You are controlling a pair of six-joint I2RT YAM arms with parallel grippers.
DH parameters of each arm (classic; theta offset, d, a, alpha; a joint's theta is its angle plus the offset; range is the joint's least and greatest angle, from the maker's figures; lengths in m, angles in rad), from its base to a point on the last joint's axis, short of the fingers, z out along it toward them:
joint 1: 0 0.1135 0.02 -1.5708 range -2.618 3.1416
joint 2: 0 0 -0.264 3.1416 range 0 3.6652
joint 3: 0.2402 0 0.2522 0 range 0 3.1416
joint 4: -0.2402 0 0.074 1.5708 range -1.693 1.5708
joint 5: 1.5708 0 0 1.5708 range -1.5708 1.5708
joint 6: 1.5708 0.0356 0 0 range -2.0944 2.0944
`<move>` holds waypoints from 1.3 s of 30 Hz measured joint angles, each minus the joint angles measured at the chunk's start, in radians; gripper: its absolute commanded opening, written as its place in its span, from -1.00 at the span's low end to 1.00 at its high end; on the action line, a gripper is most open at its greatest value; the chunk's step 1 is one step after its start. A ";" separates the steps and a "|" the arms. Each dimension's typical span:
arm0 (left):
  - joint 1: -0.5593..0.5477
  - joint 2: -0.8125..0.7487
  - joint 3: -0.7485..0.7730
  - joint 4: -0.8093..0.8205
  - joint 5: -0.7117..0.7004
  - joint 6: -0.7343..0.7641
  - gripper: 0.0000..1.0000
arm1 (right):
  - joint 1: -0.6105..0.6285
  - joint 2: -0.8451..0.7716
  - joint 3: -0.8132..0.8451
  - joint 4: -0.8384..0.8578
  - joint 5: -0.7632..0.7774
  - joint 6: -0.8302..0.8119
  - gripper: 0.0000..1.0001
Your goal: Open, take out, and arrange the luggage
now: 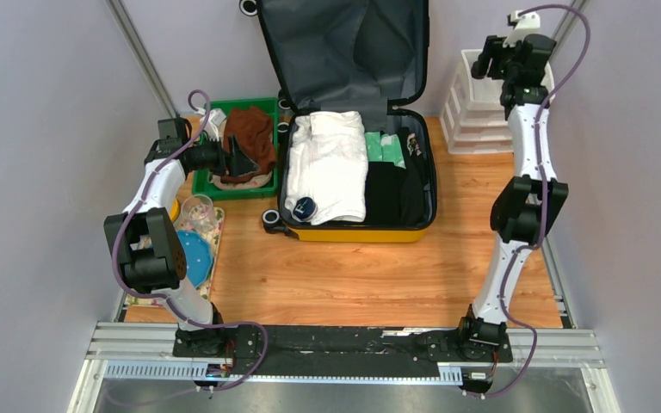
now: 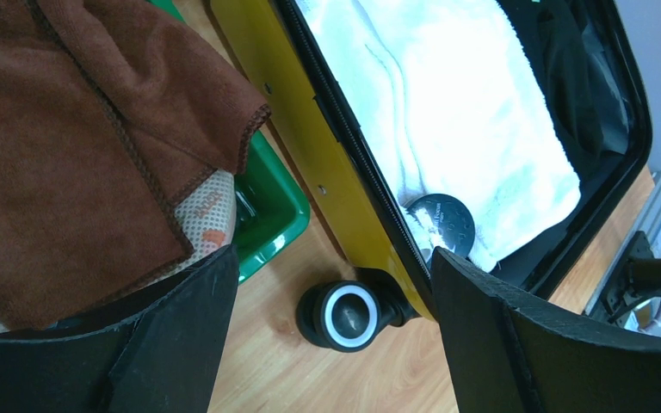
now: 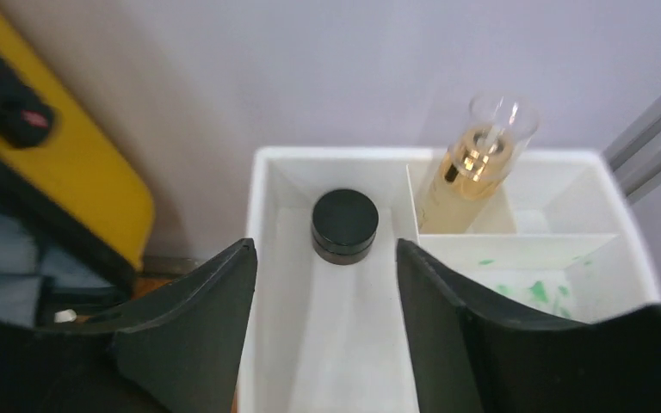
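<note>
Up over the white box (image 3: 336,344), my right claw (image 3: 323,258) hangs with its two fingers apart. It holds nothing. Right under it a small black jar (image 3: 344,225) sits on the floor of the box's long part, and the fingers do not touch it. In the part beside it a see-through bottle (image 3: 465,176) with gold stuff inside leans against the wall.

My left claw (image 2: 334,258) is wide open too, and empty. It hangs by the green tray (image 2: 275,202), where a brown towel (image 2: 69,129) lies on top of some patterned cloth.

The luggage (image 1: 361,232) lies on the counter (image 1: 353,275) between my two arms. Its lid (image 1: 344,52) stands up, so the opening part is done. I think I am in the middle of taking things out and giving each one a home.

Inside the luggage I see a folded white towel (image 1: 331,163), dark clothes (image 1: 387,194), a green packet (image 1: 383,146) and a little round dark tin (image 1: 305,207) on the towel's corner.

Next I think a claw must go to the luggage, come down on one thing and pinch it gently. The tin is small and round, so the fingers must close on its sides.
</note>
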 measured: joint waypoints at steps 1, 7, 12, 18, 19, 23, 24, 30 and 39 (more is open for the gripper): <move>0.000 0.000 0.002 -0.001 -0.006 0.004 0.80 | 0.000 -0.030 0.001 -0.019 -0.017 -0.002 0.31; 0.000 0.000 0.006 -0.002 -0.012 0.011 0.80 | 0.049 -0.241 0.012 -0.152 -0.192 -0.065 0.34; 0.000 0.000 0.005 0.002 -0.010 0.006 0.80 | 0.277 -0.311 0.009 -0.315 -0.360 -0.206 0.37; 0.000 -0.026 -0.036 0.010 -0.006 0.003 0.80 | 0.623 -0.189 -0.022 -0.599 -0.435 -0.444 0.41; 0.000 -0.034 -0.047 0.010 -0.006 0.002 0.81 | 0.670 -0.161 -0.033 -0.635 -0.435 -0.477 0.42; 0.000 -0.058 -0.079 0.013 -0.005 -0.001 0.81 | 0.794 -0.043 -0.035 -0.776 -0.438 -0.581 0.47; 0.000 -0.061 -0.084 0.013 -0.005 -0.002 0.81 | 0.814 -0.007 -0.018 -0.821 -0.438 -0.602 0.49; 0.000 -0.085 -0.115 0.019 -0.005 -0.002 0.81 | 0.860 0.099 0.027 -0.949 -0.429 -0.669 0.56; 0.000 -0.113 -0.171 0.021 -0.005 -0.002 0.81 | 0.879 0.098 -0.057 -0.932 -0.405 -0.691 0.61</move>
